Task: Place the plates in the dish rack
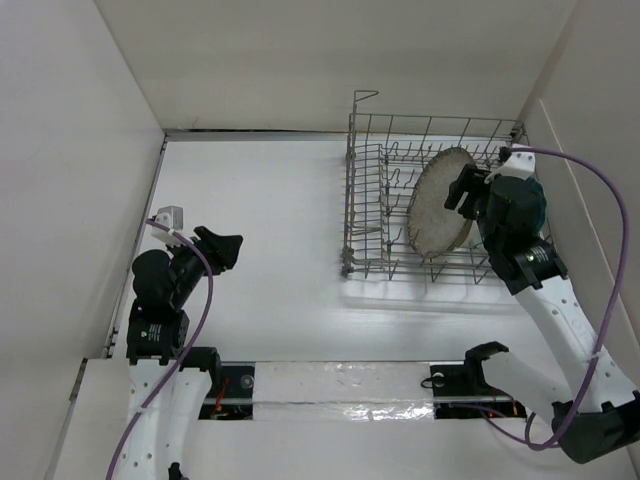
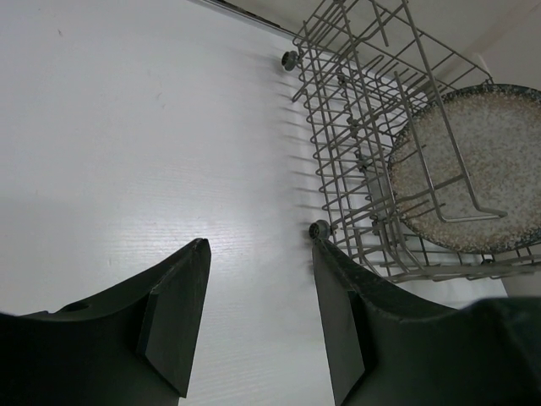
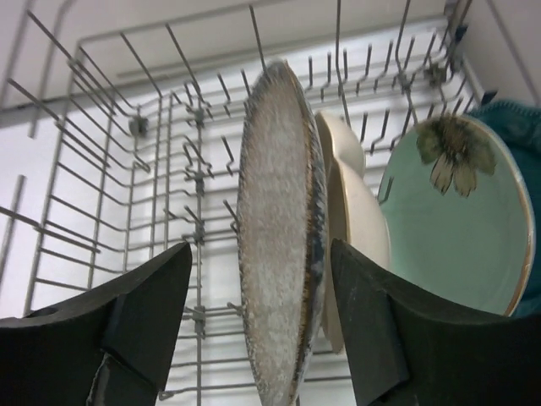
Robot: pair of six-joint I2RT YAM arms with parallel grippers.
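In the right wrist view, the small dark teal scalloped plate (image 3: pixel 517 118) was mostly hidden behind the pale mint green plate (image 3: pixel 456 228) and cut off by the right edge; the cream round plate (image 3: pixel 351 203) showed only a sliver behind the large speckled grey-beige plate (image 3: pixel 275 237)

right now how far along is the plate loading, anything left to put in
Nearly done. The speckled plate stands on edge in the dish rack, the cream plate and mint green plate behind it, a teal plate barely showing beyond. In hand: nothing; the right gripper is open astride the speckled plate, the left gripper open over the table. Left: probably only backing the right gripper out.
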